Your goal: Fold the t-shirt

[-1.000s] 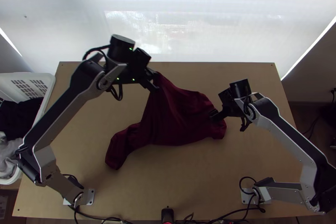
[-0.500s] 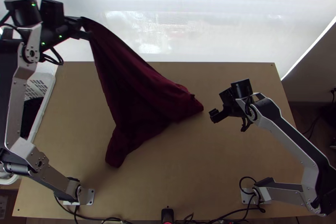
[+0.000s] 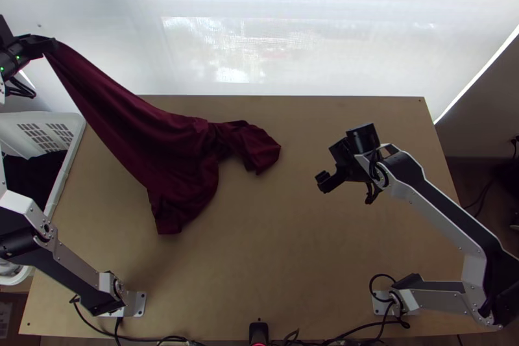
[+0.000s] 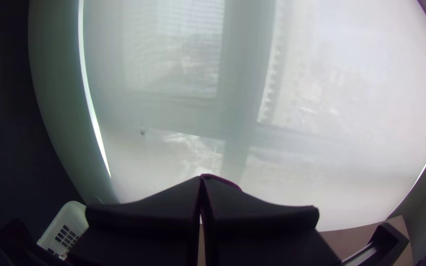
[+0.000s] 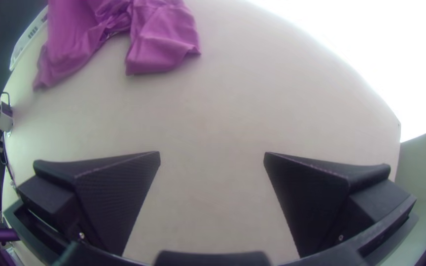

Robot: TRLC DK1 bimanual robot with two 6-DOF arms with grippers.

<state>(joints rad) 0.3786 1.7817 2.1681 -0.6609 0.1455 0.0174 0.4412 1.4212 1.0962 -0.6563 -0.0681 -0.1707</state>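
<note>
Top view: the left arm [image 3: 26,206] angles out past the left edge, its hand [image 3: 47,47] raised beyond the worktop's [image 3: 292,248] far left corner. That hand is clamped on one end of the dark red t-shirt [image 3: 162,145] — the left wrist view has its flat fingers [image 4: 144,212] together, a sliver of cloth at their tips. From there the shirt slopes down in a long gathered drape to the left part of the worktop, where it lies bunched, one lobe toward the near edge and another toward the middle.

The right arm [image 3: 446,215] bends at its elbow over to the right, and its hand [image 3: 324,182] is above the right half, pointing leftward, apart from the shirt. In the right wrist view its fingers [image 5: 114,197] stand wide apart, bare worktop between them.

Beside the worktop's left edge stands a white slotted basket [image 3: 78,128] — dark cloth [image 3: 26,174] is heaped inside.
</note>
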